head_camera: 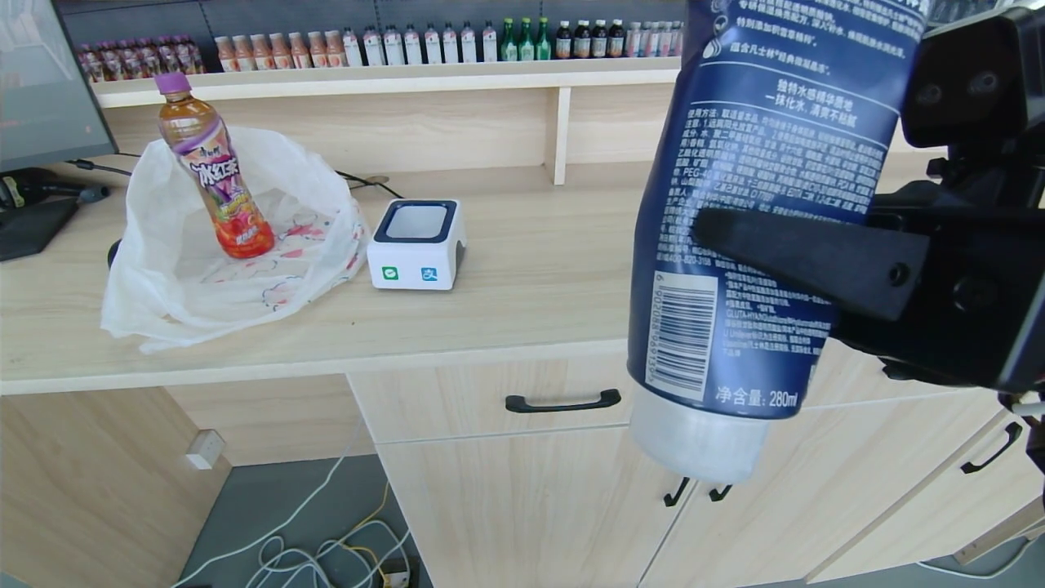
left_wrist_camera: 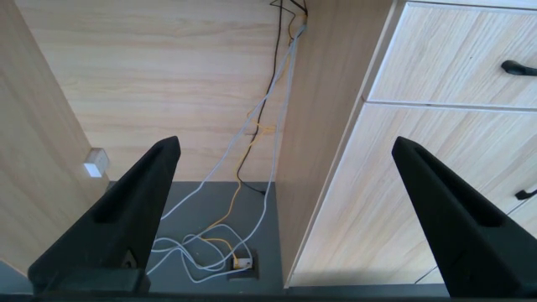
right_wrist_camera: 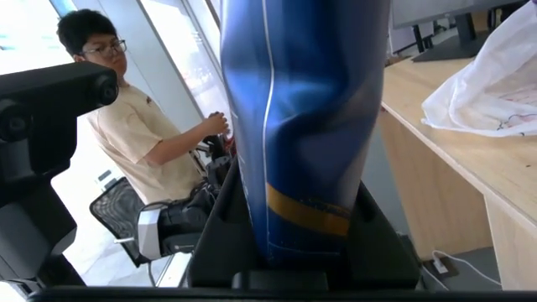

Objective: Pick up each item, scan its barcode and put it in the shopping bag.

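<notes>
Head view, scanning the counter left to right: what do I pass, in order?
Monitor → shopping bag, tea bottle standing in it → barcode scanner → blue tube, held cap-down in the right claw.

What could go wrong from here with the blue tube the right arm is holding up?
1. The barcode on the blue tube faces the head camera, not the scanner on the counter, so a scan may miss unless the tube is turned.
2. The right gripper clamps a wall that looks dented in the right wrist view; it might slip.
3. The tea bottle stands tilted in the shopping bag; the tube going in could topple it.
</notes>
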